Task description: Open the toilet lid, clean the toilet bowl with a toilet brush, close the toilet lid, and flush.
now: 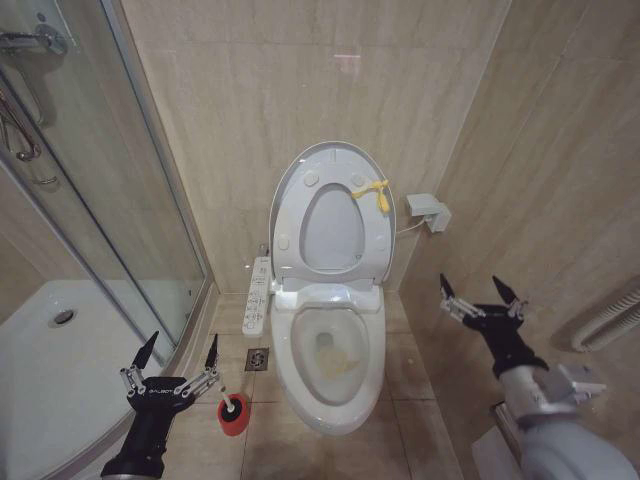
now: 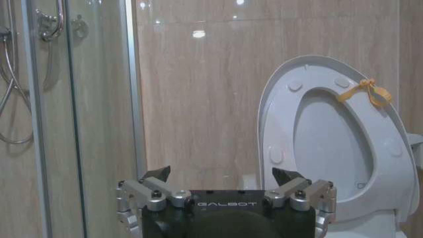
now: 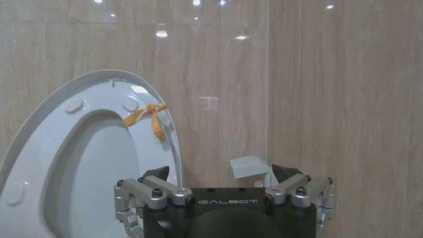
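On the tiled floor (image 1: 300,440), the toilet brush (image 1: 233,411) stands upright just right of your left pincer (image 1: 180,362). Both pincers gape empty; the right pincer (image 1: 480,295) hangs well to the right of the toilet bowl (image 1: 330,395).

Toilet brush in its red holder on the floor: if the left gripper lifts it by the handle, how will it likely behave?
The toilet brush looks thin-handled and small, so probably light. Its red holder is squat and loose on the tile, so it may tip or come up with the brush. The left gripper hangs open beside it.
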